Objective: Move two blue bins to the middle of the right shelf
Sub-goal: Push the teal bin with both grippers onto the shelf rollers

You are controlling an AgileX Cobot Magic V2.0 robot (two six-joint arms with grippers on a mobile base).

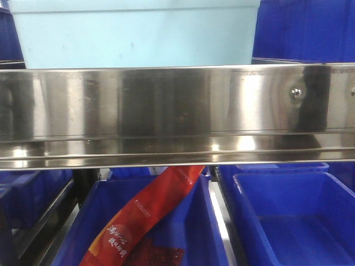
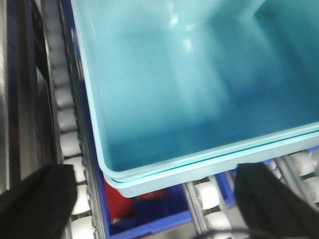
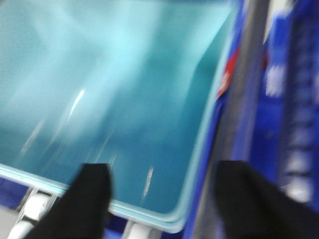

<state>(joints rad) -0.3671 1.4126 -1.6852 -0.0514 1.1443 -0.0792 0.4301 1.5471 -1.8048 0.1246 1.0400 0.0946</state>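
Note:
The two blue bins [image 1: 133, 39] are pale cyan and nested one inside the other, resting on the tier behind the right shelf middle's shiny front rail [image 1: 166, 100]. The left wrist view looks down into the bins [image 2: 174, 89], whose doubled rim shows at their near edge over white rollers [image 2: 67, 144]. My left gripper [image 2: 149, 172] is open, its black fingers [image 2: 35, 199] spread wide at that near edge. My right gripper [image 3: 162, 169] is open too, straddling the near right corner of the bins [image 3: 99, 74], with one finger [image 3: 92, 199] over the bin's inside. That view is blurred.
Royal-blue bins [image 1: 294, 221] stand on the tier below, one holding a red snack packet [image 1: 150, 216]. More royal-blue bins [image 1: 305, 27] sit right of the pale bins. A bolt head [image 1: 295, 92] marks the rail. A steel rail [image 3: 244, 99] and blue bins [image 3: 299, 99] run beside the corner.

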